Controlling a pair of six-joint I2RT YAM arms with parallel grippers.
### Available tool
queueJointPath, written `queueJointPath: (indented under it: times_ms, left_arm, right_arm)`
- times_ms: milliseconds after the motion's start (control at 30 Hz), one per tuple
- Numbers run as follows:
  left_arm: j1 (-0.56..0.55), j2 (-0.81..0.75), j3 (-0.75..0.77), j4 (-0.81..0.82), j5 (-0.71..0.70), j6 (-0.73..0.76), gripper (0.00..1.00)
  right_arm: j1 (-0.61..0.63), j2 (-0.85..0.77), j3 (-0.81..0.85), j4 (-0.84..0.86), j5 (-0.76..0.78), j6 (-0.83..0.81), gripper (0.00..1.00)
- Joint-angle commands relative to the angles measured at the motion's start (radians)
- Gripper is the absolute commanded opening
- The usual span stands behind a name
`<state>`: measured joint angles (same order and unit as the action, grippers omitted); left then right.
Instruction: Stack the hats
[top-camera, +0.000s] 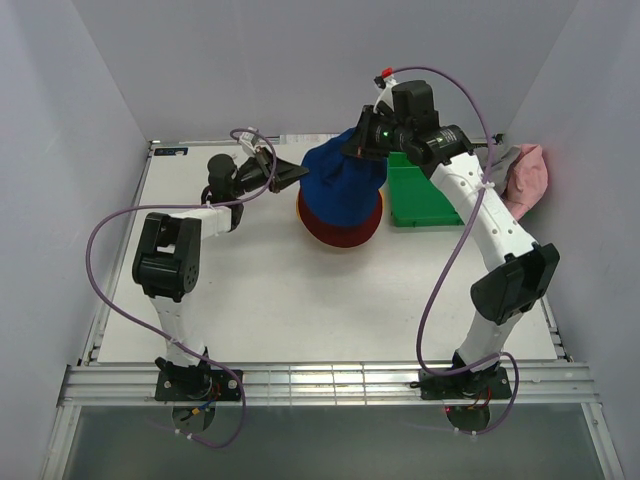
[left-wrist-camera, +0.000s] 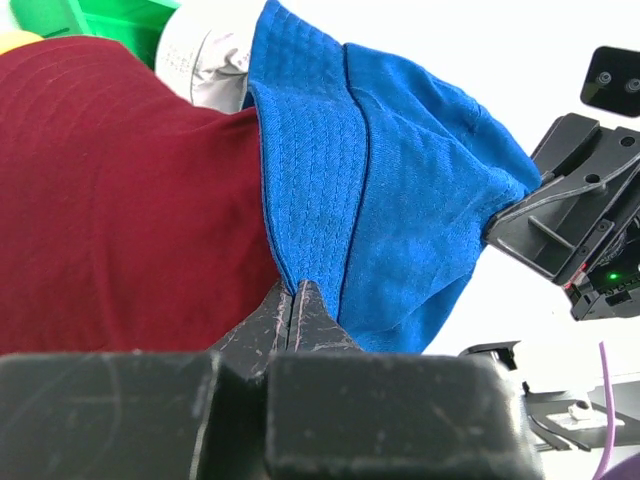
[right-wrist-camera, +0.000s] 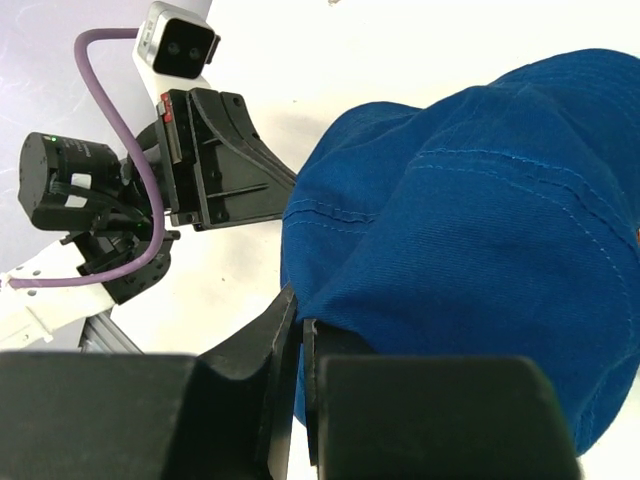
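You're holding the blue hat (top-camera: 345, 180) over the dark red hat (top-camera: 338, 233): left pincer (top-camera: 299, 172) is clamping the brim edge and right pincer (top-camera: 357, 146) the crown, so it's not gaping open

White-linked, black-jointed arms (top-camera: 497, 228) trail purple cables (top-camera: 90, 245); left pincer (left-wrist-camera: 298, 300) and right pincer (right-wrist-camera: 299, 308) are black.

I'm standing in what is looking like a robotics lab cell: plain white panels (top-camera: 60, 150) are boxing in the white desk (top-camera: 330, 300) on three sides, and the left arm (top-camera: 165, 262) and right arm (top-camera: 495, 232) are sitting bolted to an aluminium rail (top-camera: 330, 383) running along its near edge.
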<state>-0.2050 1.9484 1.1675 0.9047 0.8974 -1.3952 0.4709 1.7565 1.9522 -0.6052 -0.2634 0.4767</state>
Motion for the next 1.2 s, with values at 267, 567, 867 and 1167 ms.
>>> queueJointPath:
  times_ms: [267,567,867,1167]
  left_arm:
    - [0.03,-0.043,-0.069,0.106,0.032,-0.01,0.0]
    - [0.041,-0.005,-0.121,0.171,0.037,-0.019,0.0]
    - [0.045,0.03,-0.121,0.198,0.046,-0.028,0.0]
    - [0.049,0.052,-0.121,0.195,0.048,-0.03,0.0]
  right_arm:
    - [0.018,0.014,0.036,0.018,0.021,-0.033,0.08]
    - [0.021,0.017,0.036,0.021,0.006,-0.041,0.15]
    - [0.021,0.006,0.051,0.019,-0.011,-0.044,0.32]
    - [0.021,-0.026,0.074,0.013,-0.036,-0.043,0.47]
